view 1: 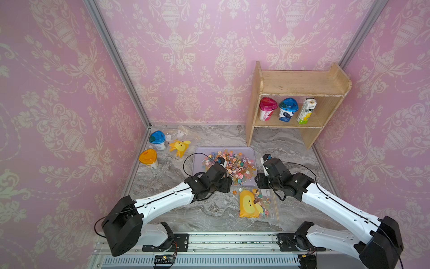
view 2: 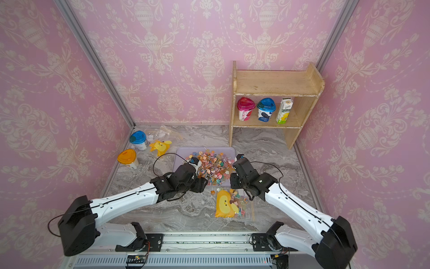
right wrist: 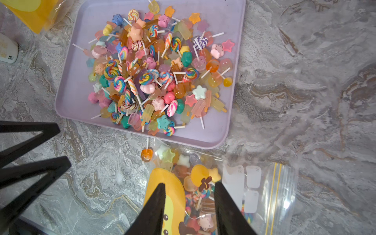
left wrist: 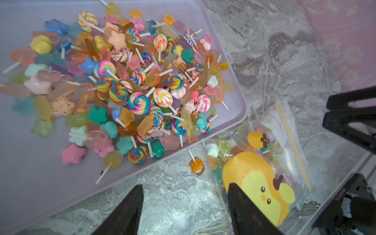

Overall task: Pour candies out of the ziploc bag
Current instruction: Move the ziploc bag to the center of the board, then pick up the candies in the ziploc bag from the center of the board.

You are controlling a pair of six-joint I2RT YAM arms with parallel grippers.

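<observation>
Take twelve o'clock as the back wall in both top views. Your clear plastic ziploc bag with the yellow duck print (view 1: 250, 205) (view 2: 224, 205) lies flat on the grey marble-patterned tabletop (view 1: 186, 216), just off the 5 o'clock corner of the shallow lavender plastic tray (view 1: 202, 151). Most of the small multicoloured candies (view 1: 235, 163) sit heaped in that tray (right wrist: 69, 91): swirled lollipops on white sticks, stars and ice-lolly shapes. A smaller batch (right wrist: 183, 162) is inside the bag, spread beside the duck print from its 12 o'clock end towards the front. One orange lollipop (left wrist: 197, 166) lies alone on the marble between tray and bag, at the bag's 11 o'clock.

Your left gripper (left wrist: 185, 185) has its fingers (left wrist: 126, 213) well apart, with only bare marble in the gap. The bag (left wrist: 254, 177) lies to one side of it. The finger nearer the right arm crosses in front of the duck print, and the other is over bare tabletop near the tray's edge.

Your right gripper (right wrist: 189, 183) also has its fingers (right wrist: 154, 211) apart and clamps nothing. It hangs directly over the bag (right wrist: 270, 195). One finger covers the duck print, the other covers candies beside the white label patches, and candy-filled plastic shows between them. The tips do not touch the plastic. In the top views the gripper bodies hide the fingers.
</observation>
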